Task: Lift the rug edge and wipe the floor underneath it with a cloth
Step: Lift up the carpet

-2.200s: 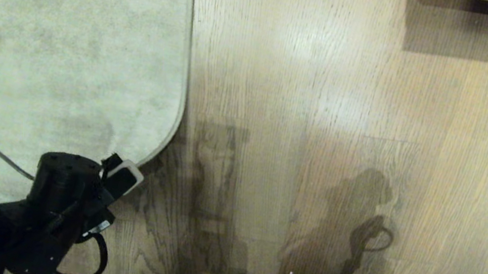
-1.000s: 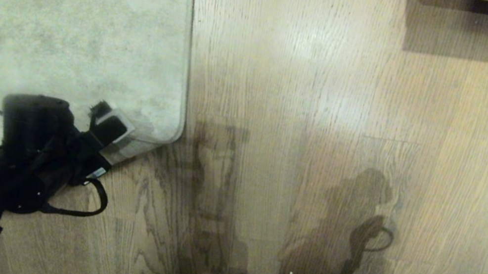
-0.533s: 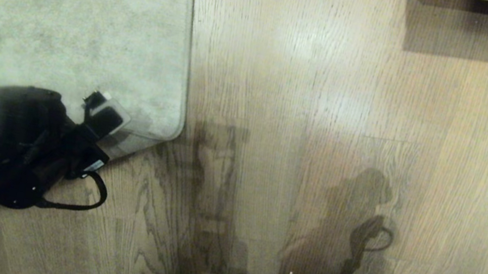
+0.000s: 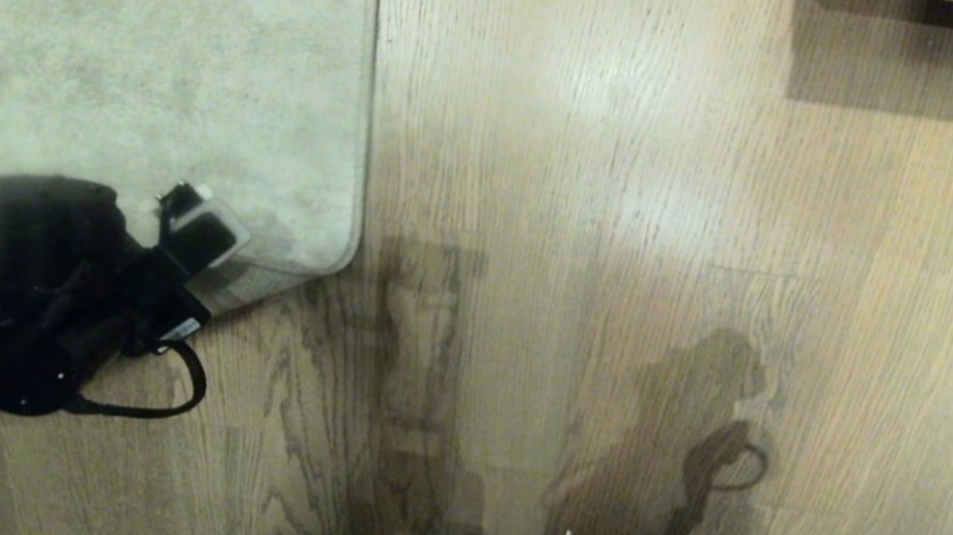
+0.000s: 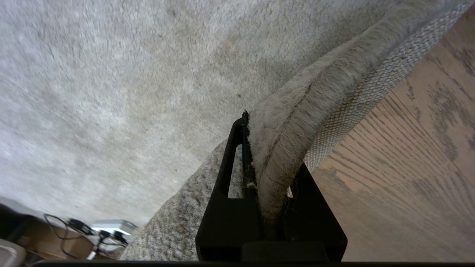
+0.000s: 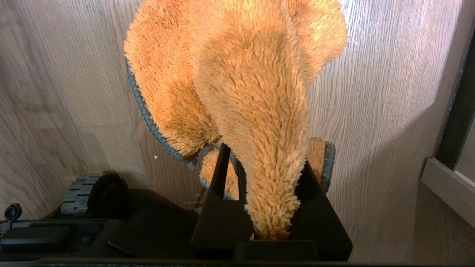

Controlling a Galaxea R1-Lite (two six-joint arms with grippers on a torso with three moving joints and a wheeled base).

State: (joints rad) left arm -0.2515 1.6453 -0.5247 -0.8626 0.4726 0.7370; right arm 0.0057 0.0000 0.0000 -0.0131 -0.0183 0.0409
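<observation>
Here, nearest the robot, the right gripper (image 6: 267, 207) pinches the cloth (image 6: 241, 92), a fuzzy orange rag with a grey stitched hem, which bunches thick and plush between the black fingers and hangs over the floor (image 6: 371, 111). This arm lies outside the head view. Further out on the left, the left gripper (image 4: 228, 258) is clamped narrow on the rug edge (image 5: 293, 129), raising the rounded corner off the planks. The pinched border folds over, showing short grey-beige pile on top and coarse cream woven backing beneath. Beyond, the rug (image 4: 136, 31) spreads flat and mottled, beside glossy light brown boards with dark grain lines.
</observation>
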